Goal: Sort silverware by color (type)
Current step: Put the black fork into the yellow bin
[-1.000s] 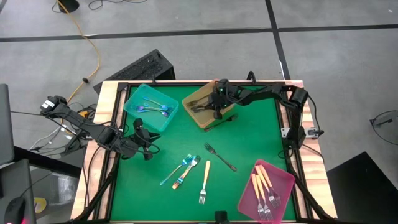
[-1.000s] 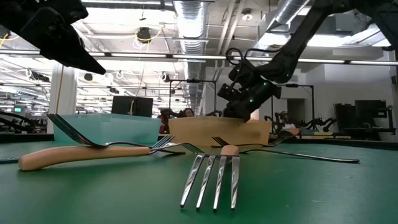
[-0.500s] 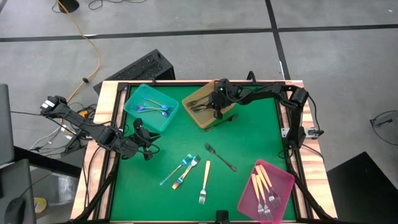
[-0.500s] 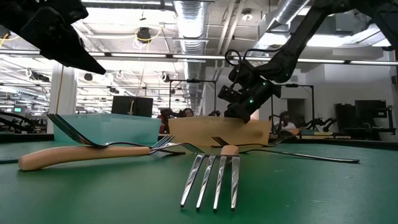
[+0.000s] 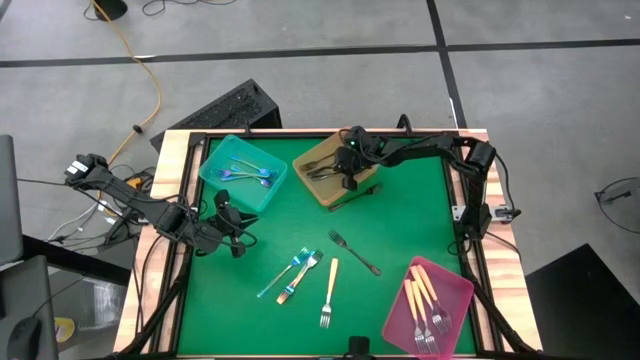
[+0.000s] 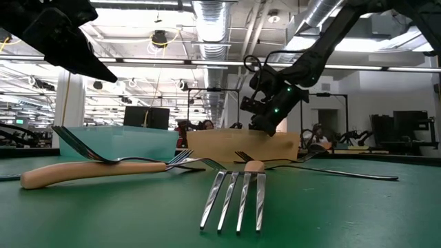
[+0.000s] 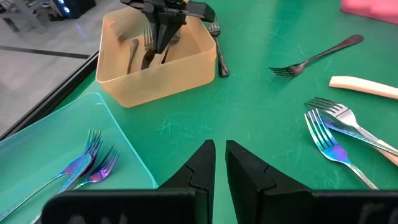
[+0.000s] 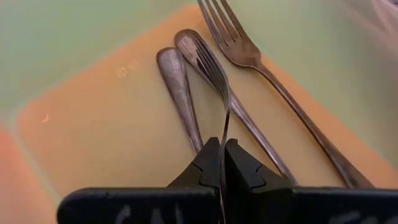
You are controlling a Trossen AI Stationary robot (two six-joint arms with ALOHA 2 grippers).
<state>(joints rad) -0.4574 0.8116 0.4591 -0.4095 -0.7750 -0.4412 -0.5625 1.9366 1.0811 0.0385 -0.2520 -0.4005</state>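
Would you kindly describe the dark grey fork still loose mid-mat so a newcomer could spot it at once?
Start at the amber tray at the back of the green mat. Come toward the front, to open mat before the pink tray: the dark grey fork lies there alone, slanted. Its neighbours, the cream-handled forks and the iridescent blue forks, are coloured; it is plain dark metal.

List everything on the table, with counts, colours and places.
Teal tray: one, high view's top left.
Amber tray: one, top middle.
Pink tray: one, bottom right.
Sorted iridescent forks: at least two, in teal tray.
Loose iridescent forks: two, mid-mat.
Sorted grey forks: two, lying in amber tray.
Loose grey forks: two, one mid-mat, one beside amber tray.
Sorted cream-handled forks: about four, in pink tray.
Loose cream-handled forks: two, mid-mat.
Left claw: shut, empty, near teal tray.
Right claw: over amber tray, shut on held grey fork.
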